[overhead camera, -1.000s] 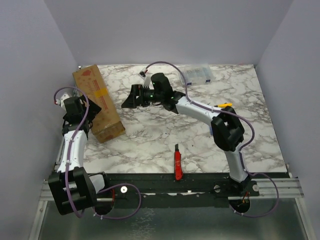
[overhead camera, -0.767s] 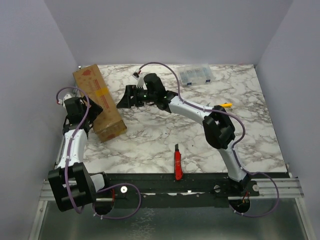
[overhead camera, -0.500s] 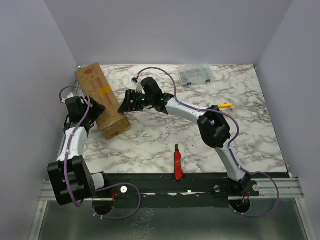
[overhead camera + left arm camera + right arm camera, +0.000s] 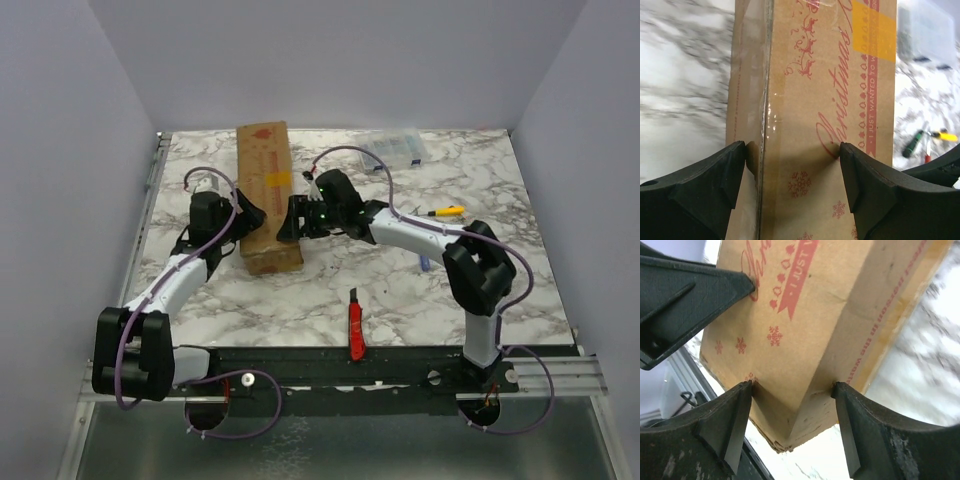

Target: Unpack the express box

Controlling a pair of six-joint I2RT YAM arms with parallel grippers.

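Both arms gripping long brown cardboard express box with red print: left gripper clamped across it, right gripper clamped at its near corner. I'm judging box still sealed, red utility knife untouched nearer me than grippers; unpacking barely begun.

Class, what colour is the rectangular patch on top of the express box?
Yellow-orange, on the brown express box; clearest in the left wrist view.

My left wrist view cuts off the long brown cardboard carton at both ends; the marbled bench beside it is blurred, red printing partly unreadable.
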